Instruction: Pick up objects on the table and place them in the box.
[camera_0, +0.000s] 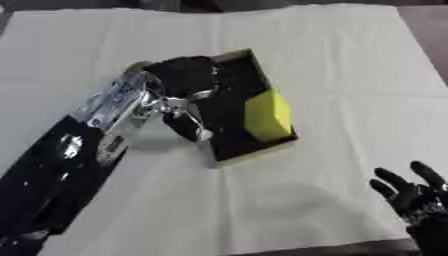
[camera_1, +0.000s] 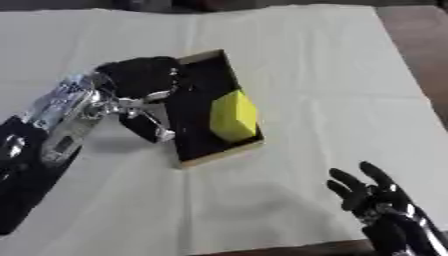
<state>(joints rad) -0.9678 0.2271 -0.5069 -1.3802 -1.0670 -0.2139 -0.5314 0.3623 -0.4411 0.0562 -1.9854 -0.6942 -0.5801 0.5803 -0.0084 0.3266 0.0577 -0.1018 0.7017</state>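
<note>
Your left hand (camera_0: 188, 75) hangs over the far-left part of the box (camera_0: 262, 152), which sits on the white cloth (camera_0: 350, 75) covering the bench. Its fingers are spread open and hold nothing. A yellow block (camera_0: 269, 114) lies inside the box against its right wall. Your right hand (camera_1: 372, 192) hovers at the lower right, fingers spread and empty.

The left hand (camera_0: 185, 80) is showing black fingers and silver linkages, its forearm gleaming silver above a glossy black sleeve; the right hand (camera_1: 374, 196) is appearing black with some silver parts
</note>
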